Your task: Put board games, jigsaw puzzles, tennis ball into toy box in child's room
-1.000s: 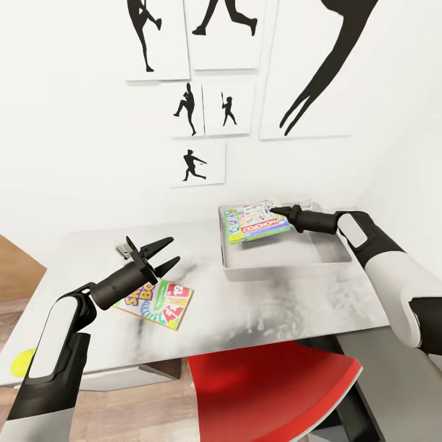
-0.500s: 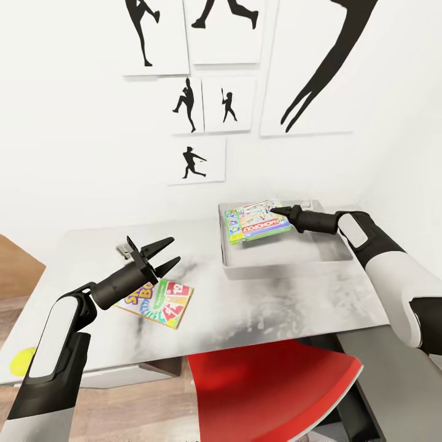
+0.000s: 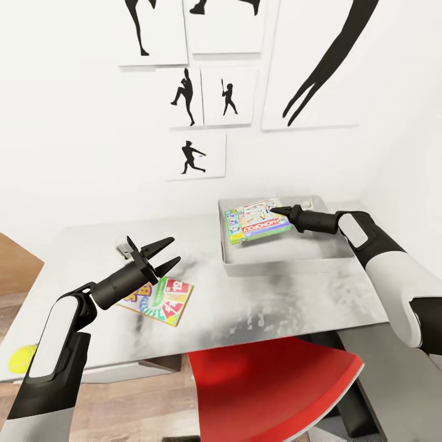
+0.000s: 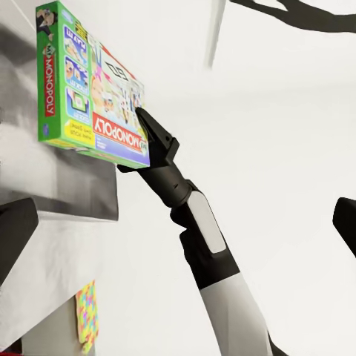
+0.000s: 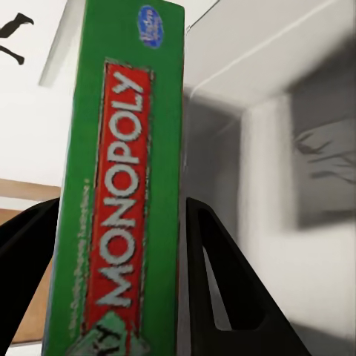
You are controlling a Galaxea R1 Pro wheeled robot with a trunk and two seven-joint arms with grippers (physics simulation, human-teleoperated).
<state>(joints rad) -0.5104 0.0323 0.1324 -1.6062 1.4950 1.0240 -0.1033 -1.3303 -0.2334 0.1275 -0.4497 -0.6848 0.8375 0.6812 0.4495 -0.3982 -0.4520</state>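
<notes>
**Monopoly box held over the bin**

The right gripper [image 3: 277, 212] is clamped across the edge of the green-edged flat cardboard Monopoly game box [image 3: 256, 221], holding it tilted over the far left part of the shallow light-grey toy box [image 3: 288, 264] at the far right of the pale grey-white table [image 3: 270, 307]. The left gripper [image 3: 164, 254] hangs spread wide and empty above the near left of the table, just over the yellow-green-red printed game box [image 3: 166, 299].

I'd judge these boxes light and stiff, with glossy faces that could slip; a pinch across a thin edge, as here, should hold, though the box may swing from one corner.

The right wrist view shows a finger [image 5: 222, 289] pressed against the box's green side [image 5: 122, 185], a contact too small to judge in the head view. The left wrist view catches a multicoloured notched puzzle mat [image 4: 87, 315]. The head view alone takes in a small yellow-green ball [image 3: 21, 358] low at the near left.
</notes>
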